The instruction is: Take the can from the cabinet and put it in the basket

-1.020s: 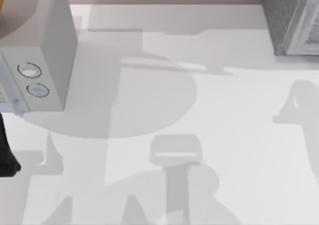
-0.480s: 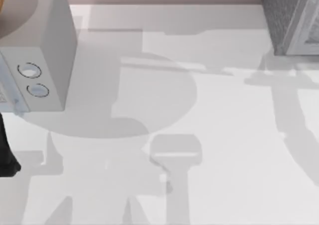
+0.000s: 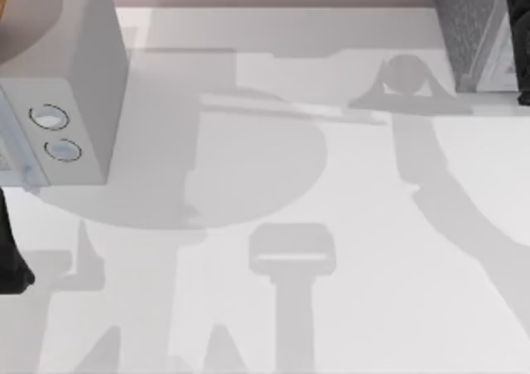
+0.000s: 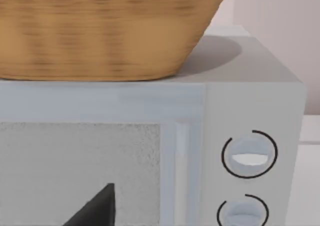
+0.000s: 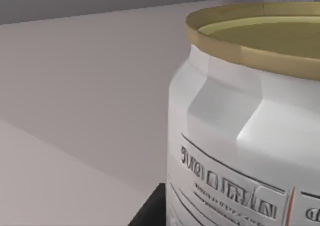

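Can (image 5: 240, 136) sits right up against the R wrist cam, gold top up, at the cabinet (image 3: 472, 26) far right of the tabletop (image 3: 348, 225). R arm (image 3: 520, 35) is at the cabinet front; fingers' state: can't tell. L arm (image 3: 10, 250) parked near left by the dial box (image 3: 74, 84), basket (image 4: 100, 31) on top of it. Risks: can tips or slips if grip is off-centre; could clip the cabinet frame on the way out. Vs 0.5 s ago: R arm has come into top view at the cabinet, its shadow moved somewhat left.
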